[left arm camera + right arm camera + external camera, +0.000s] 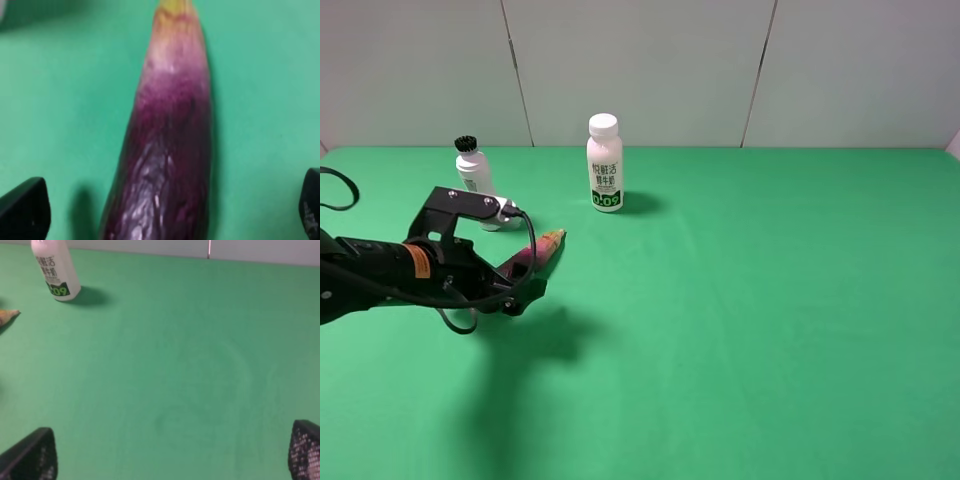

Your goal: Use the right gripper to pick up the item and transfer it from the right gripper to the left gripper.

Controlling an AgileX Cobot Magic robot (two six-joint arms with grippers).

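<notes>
Eggplant (pixel 165 150) lengthwise between the left tool's (pixel 165 212) wide-apart fingers, apparently untouched.

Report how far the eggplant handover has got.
Done, by the look of it: the eggplant lies on the green table between the fingers of the left hand, so it appears to have reached that side. In hand: nothing; the left hand is open with its fingers apart from the eggplant, and the right hand is open over bare cloth. Left: apparently nothing.
</notes>
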